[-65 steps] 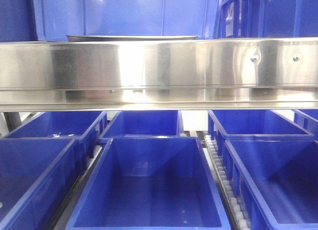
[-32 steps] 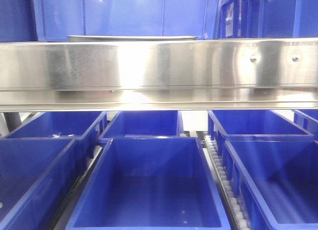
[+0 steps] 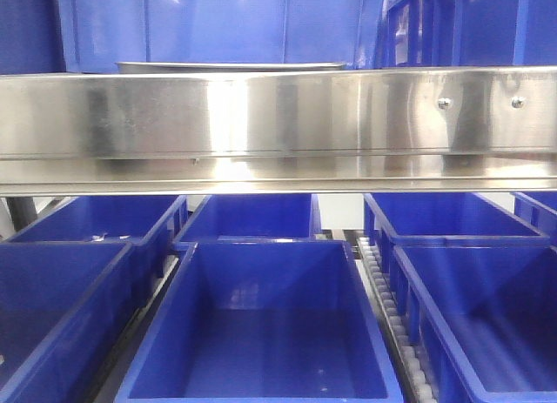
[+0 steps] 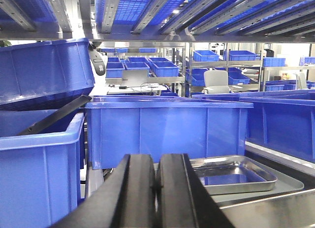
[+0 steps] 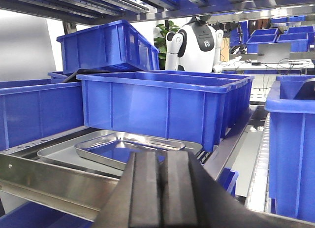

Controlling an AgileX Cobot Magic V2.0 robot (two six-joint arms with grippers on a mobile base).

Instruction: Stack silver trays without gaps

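2 silver trays sit nested on a shelf in front of a large blue bin [image 5: 162, 105], the smaller tray [image 5: 123, 150] lying inside the wider, duller tray [image 5: 59, 154] beneath it. Both the left gripper [image 4: 156, 188] and the right gripper [image 5: 161, 188] have their black fingers pressed together, holding nothing, short of the trays. From the front, only a tray rim [image 3: 231, 66] shows above the brushed-steel rail [image 3: 278, 129], with more blue bins [image 3: 261, 325] below.

Left gripper [image 4: 156, 188]: two black, smooth, thick, rounded fingers. Right gripper [image 5: 161, 188]: same matte black pair, flat-faced.
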